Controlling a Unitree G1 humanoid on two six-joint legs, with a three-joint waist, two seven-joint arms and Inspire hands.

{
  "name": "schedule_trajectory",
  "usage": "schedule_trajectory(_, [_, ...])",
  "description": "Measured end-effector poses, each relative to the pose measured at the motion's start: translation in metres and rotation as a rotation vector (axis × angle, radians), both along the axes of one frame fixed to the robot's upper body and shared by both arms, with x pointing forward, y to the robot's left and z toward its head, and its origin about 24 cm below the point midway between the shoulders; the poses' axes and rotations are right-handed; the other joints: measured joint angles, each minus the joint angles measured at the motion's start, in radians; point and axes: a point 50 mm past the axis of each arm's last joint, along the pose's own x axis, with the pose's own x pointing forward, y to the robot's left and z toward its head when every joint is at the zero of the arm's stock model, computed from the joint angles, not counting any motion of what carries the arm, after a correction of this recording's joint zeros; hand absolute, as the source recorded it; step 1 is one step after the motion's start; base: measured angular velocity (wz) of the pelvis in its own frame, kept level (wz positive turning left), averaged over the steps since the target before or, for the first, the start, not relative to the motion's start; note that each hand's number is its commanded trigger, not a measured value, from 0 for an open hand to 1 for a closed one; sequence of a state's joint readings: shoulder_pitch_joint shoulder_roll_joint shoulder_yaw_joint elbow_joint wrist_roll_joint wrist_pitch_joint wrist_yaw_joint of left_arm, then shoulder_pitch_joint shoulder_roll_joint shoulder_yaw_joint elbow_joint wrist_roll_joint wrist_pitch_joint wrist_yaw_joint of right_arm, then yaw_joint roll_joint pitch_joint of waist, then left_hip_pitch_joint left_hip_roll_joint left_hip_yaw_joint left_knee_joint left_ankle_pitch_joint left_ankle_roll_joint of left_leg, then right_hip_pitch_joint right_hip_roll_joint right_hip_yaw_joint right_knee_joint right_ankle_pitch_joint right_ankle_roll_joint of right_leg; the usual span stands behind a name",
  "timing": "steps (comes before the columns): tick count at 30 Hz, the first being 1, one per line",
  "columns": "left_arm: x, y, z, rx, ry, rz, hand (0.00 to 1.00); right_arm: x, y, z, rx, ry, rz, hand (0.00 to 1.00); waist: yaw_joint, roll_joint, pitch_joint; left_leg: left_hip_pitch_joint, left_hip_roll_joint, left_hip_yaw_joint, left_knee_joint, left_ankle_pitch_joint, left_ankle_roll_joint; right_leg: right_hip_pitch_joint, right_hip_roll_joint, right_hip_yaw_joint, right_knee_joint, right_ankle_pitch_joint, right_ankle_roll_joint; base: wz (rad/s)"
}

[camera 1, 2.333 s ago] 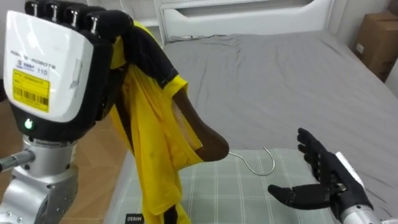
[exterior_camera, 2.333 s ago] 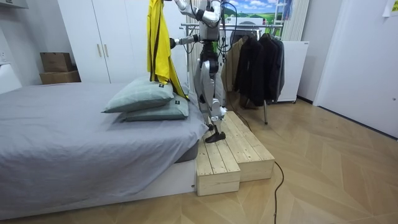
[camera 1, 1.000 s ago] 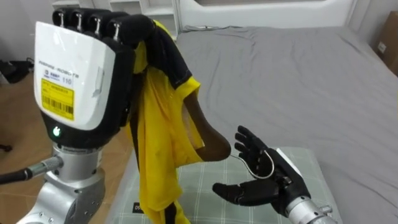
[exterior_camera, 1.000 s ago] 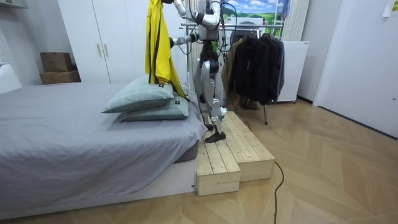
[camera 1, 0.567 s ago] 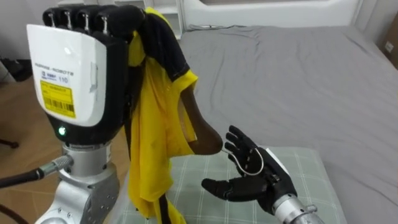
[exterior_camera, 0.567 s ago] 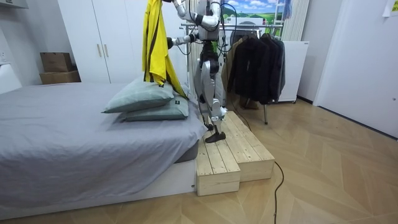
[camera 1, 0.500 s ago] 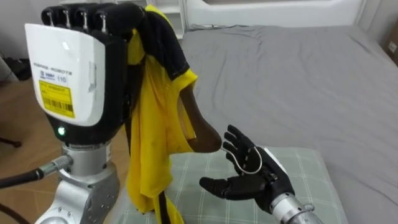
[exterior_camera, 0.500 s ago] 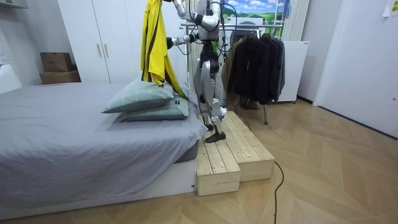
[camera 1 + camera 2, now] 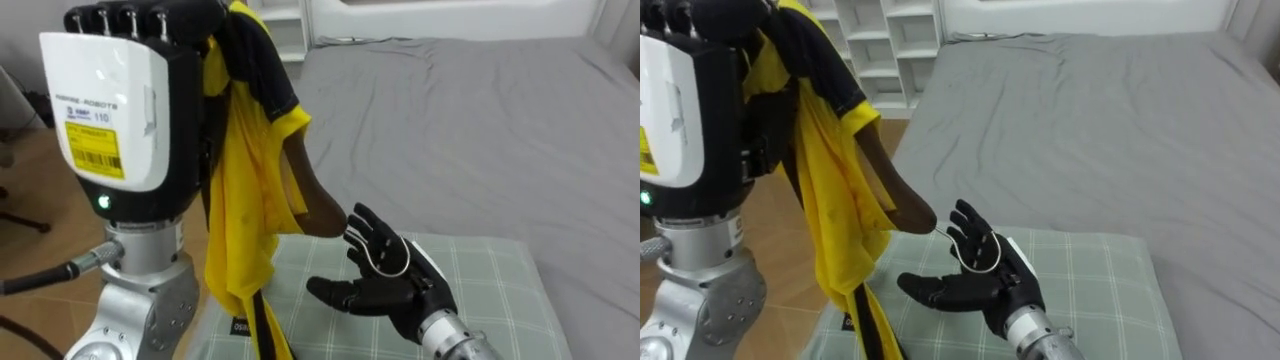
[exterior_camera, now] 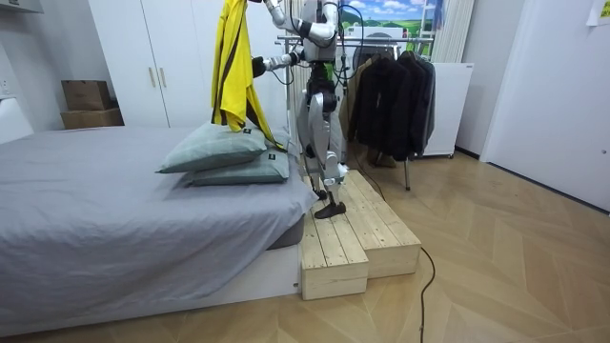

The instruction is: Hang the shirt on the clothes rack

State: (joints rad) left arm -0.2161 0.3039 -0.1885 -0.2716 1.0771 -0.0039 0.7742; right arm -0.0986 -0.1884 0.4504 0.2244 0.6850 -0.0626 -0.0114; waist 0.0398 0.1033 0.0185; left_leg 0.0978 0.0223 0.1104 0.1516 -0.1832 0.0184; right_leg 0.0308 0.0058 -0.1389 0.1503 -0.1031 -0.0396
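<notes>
My left hand (image 9: 110, 110) is raised at the left, shut on the top of a yellow garment (image 9: 240, 220) with black trim that hangs down from it. A brown hanger arm (image 9: 315, 205) pokes out of the garment, and its thin metal hook (image 9: 388, 262) lies against the fingers of my right hand (image 9: 395, 292). That hand is open, palm turned left, fingers spread, just below and right of the hanger arm. In the room view the garment (image 10: 232, 67) hangs down to the pillows.
I stand on a wooden step platform (image 10: 357, 224) beside a grey bed (image 9: 480, 130). Checked pillows (image 9: 480, 285) lie under my right hand. A rack of dark clothes (image 10: 396, 90) stands behind me. White shelves (image 9: 885, 40) are by the bed's far side.
My right hand has moved left and up to the hanger's hook, which now rests on its fingers. The garment's hem still hangs down to the pillows. The camera shifted slightly.
</notes>
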Motion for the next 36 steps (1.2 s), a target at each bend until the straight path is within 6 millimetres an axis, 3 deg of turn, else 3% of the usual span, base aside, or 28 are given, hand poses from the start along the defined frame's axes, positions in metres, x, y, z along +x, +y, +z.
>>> schedule_trajectory(3, [0.001, -0.001, 0.0, -0.004, 0.006, -0.002, 1.0, 0.0, -0.001, 0.0, -0.003, -0.001, -0.003, 0.0, 0.0, 0.007, 0.0029, -0.002, -0.001, -0.002, 0.0, 0.0, 0.0, 0.001, -0.001, -0.001, -0.001, -0.001, 0.001, 0.01])
schedule_trajectory(16, [0.002, -0.004, 0.0, 0.02, 0.042, -0.03, 1.0, 0.001, -0.01, -0.006, -0.151, -0.034, 0.017, 0.0, -0.014, 0.009, 0.0003, -0.005, -0.002, -0.005, 0.0, 0.0, 0.0, 0.004, 0.0, -0.001, -0.011, -0.001, 0.001, 0.0])
schedule_trajectory(22, [0.002, -0.003, -0.002, 0.068, 0.044, -0.062, 1.0, 0.007, -0.034, -0.001, -0.171, -0.056, -0.026, 0.0, -0.027, -0.01, -0.0022, -0.006, -0.002, -0.005, -0.001, 0.0, 0.0, 0.004, -0.001, -0.001, -0.013, -0.001, 0.001, 0.0])
schedule_trajectory(24, [0.001, -0.002, -0.002, 0.116, 0.05, -0.068, 1.0, 0.003, -0.044, -0.004, -0.178, -0.046, -0.058, 0.0, -0.037, -0.022, -0.008, -0.004, -0.001, -0.006, -0.001, 0.0, 0.0, 0.006, 0.0, 0.0, -0.013, -0.001, 0.001, 0.0])
schedule_trajectory(27, [0.0, -0.006, -0.004, 0.155, 0.055, -0.104, 1.0, -0.004, -0.061, -0.008, -0.203, -0.042, -0.095, 0.0, -0.041, -0.03, -0.0095, 0.0, -0.001, -0.005, -0.001, 0.0, 0.0, 0.01, 0.0, 0.003, -0.013, -0.001, 0.002, 0.0])
schedule_trajectory(36, [-0.002, -0.011, -0.005, 0.231, 0.076, -0.155, 1.0, -0.016, -0.088, -0.012, -0.279, -0.049, -0.19, 0.0, -0.08, -0.031, -0.0109, -0.001, -0.006, 0.0, -0.001, 0.0, 0.0, 0.005, 0.005, 0.017, -0.014, -0.002, 0.004, -0.02])
